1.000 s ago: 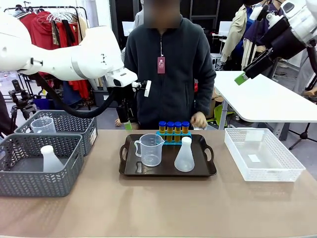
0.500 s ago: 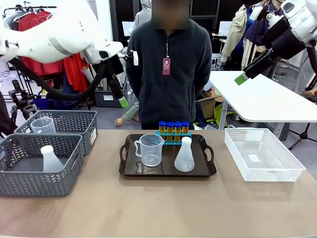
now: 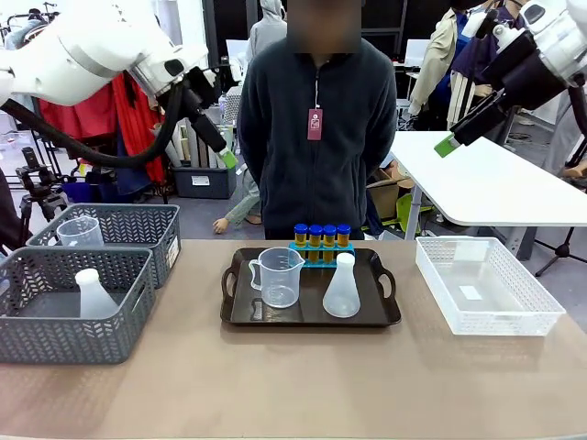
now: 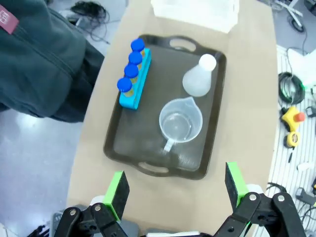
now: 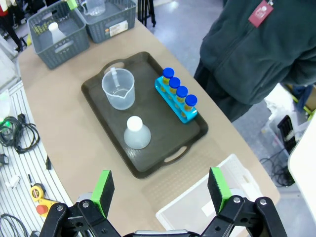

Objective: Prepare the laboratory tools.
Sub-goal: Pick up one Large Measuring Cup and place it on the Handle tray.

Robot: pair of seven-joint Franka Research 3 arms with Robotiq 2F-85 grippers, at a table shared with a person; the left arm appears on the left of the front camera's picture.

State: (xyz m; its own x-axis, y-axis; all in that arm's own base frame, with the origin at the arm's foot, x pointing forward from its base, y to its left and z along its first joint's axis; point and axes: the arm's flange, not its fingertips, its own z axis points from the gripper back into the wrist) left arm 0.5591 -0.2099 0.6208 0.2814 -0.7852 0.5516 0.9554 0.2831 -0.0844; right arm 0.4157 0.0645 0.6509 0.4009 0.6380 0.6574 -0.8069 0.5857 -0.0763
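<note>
Desk: we see a tan desk [image 3: 303,376] w/ bare room along the near edge, in front of the dark tray [image 3: 240,312].
Tray: centre of desk, handled, rounded rim; holds the task things.
Flask: translucent white conical flask [image 3: 341,289] at tray's right, upright.
Beaker: clear plastic measuring beaker [image 3: 278,275] just beside flask, to its left.
Tubes: small amber blue-capped tubes [image 3: 321,235] in blue four-hole rack [image 3: 321,249] at tray's far edge.
Sides: grey plastic baskets [image 3: 64,307] left, white mesh basket [image 3: 486,286] right; both apart from tray.
Left pincer [image 4: 173,190]: high over desk, spread wide, nothing held.
Right pincer [image 5: 159,190]: raised, spread wide, nothing held.
Wrist views: we get the tray from above; front view adds the person [image 3: 316,128] at far edge.
</note>
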